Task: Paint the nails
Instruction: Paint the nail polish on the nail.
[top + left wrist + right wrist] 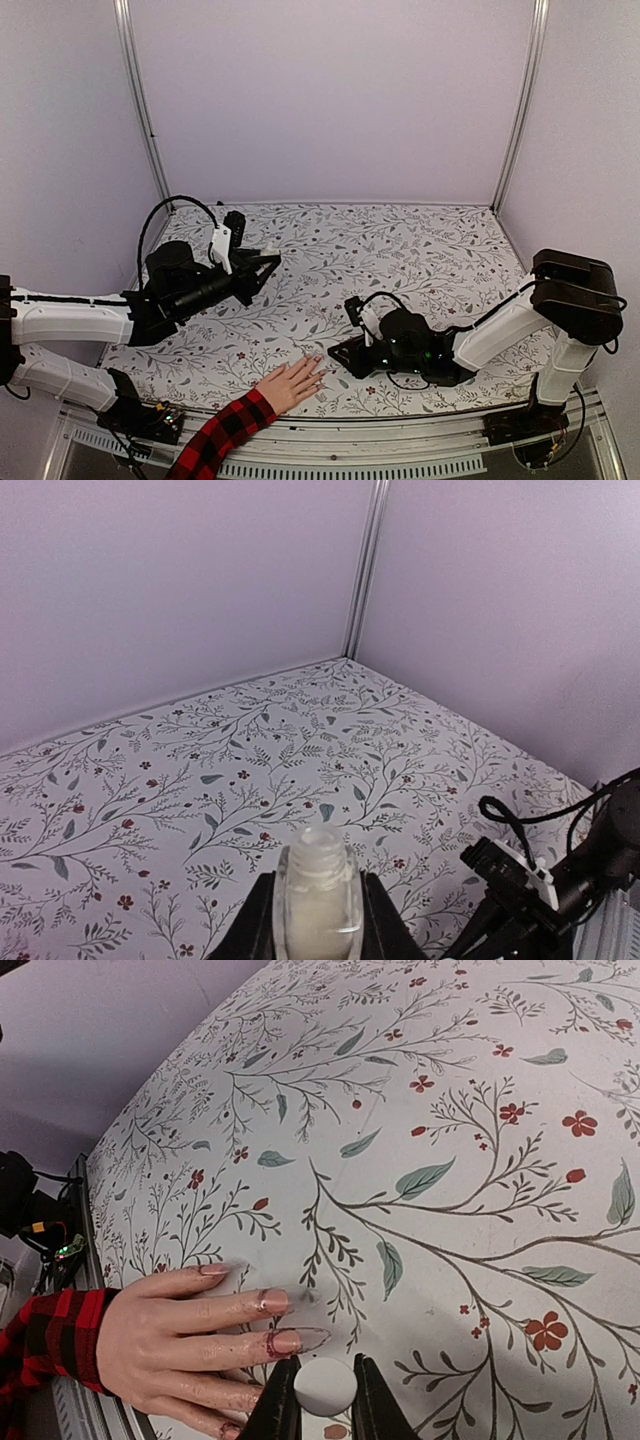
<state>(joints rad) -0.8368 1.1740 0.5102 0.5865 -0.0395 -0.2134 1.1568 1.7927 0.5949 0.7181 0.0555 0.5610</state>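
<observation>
A light-skinned hand (290,385) in a red-and-black plaid sleeve (225,430) lies flat at the table's near edge. Its nails (287,1341) are pale and glossy, with reddish smears around some of them. My right gripper (325,1365) is shut on a round white cap (325,1388), just beside the middle finger's nail; whatever hangs under the cap is hidden. In the top view the right gripper (345,352) sits low, right of the fingertips. My left gripper (318,882) is shut on a small clear bottle (318,910) with a bare threaded neck, held up at the left (262,262).
A floral cloth (400,260) covers the table, with lilac walls and metal posts (145,110) around it. The right arm's wrist and black cable (520,870) show in the left wrist view. Electronics and wires (50,1235) sit past the table's edge near the sleeve.
</observation>
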